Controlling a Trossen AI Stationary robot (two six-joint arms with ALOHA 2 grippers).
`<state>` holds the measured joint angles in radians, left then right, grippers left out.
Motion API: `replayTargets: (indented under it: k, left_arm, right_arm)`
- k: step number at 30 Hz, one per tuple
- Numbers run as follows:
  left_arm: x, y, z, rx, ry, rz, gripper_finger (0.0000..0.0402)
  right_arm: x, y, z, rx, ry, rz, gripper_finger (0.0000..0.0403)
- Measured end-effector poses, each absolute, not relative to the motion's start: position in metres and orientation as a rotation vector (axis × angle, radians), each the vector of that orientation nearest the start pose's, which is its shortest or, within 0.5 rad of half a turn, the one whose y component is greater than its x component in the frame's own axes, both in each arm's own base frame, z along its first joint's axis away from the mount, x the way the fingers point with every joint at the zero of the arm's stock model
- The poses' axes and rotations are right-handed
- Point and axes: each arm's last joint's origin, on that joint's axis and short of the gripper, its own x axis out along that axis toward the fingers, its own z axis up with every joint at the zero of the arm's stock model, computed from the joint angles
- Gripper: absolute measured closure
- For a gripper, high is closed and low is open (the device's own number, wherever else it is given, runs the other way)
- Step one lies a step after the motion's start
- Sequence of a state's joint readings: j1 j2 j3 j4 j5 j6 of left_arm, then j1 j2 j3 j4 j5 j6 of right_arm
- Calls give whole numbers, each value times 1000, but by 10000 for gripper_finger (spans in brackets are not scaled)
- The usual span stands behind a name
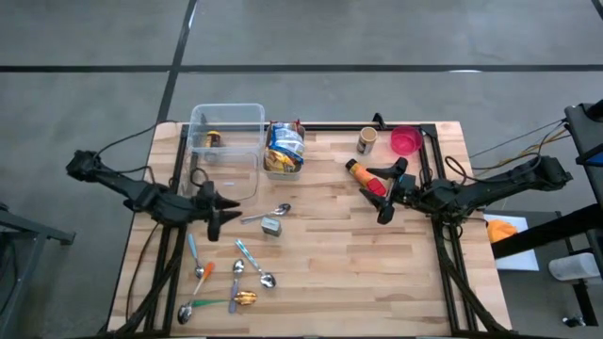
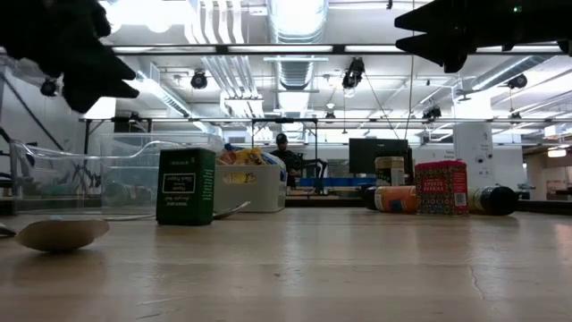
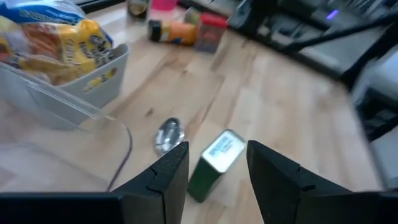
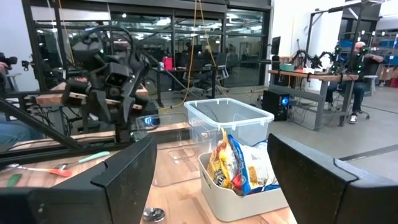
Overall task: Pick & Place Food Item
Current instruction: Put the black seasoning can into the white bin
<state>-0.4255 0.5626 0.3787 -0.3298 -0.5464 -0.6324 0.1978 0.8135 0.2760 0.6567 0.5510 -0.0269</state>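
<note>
Table of pale wood carries everything here. From above, the small green box stands near the middle, just right of the left gripper and touching or nearly touching the bowl end of a spoon. The left wrist view adds what the overhead cannot: the green box sits just ahead of that gripper's two dark fingers, which stand apart with nothing between them, and the box stands upright on its end, its pale top turned up. The low view shows the green box standing taller than wide, label facing the camera, with a spoon bowl in front and to its left.

The overhead shows the scattered cutlery near the table's front left. The clear bin and the white basket of snack packets stand at the back; the right wrist view looks into the basket and shows bright packets inside.

The right gripper hovers at the right side, jaws spread wide and holding nothing, close by an orange bottle and a red box. A pink bowl and a small jar sit behind. People sit at desks in the room beyond.
</note>
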Motion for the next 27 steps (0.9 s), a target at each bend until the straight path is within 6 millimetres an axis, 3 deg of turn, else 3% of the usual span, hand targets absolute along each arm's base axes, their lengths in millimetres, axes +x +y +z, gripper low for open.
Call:
replayTargets:
  k: [9, 16, 22, 27]
  left_arm:
    - [186, -65, 240, -102, 687, 454, 225]
    - [224, -80, 246, 7, 787, 483, 124]
    - [240, -89, 249, 108, 842, 356, 35]
    - [247, -89, 244, 95, 866, 219, 4]
  right_arm:
    - [171, 19, 232, 16, -104, -354, 99]
    - [171, 19, 232, 16, -104, -354, 99]
    - [171, 19, 232, 16, -104, -354, 99]
    - [171, 19, 232, 16, -105, -355, 99]
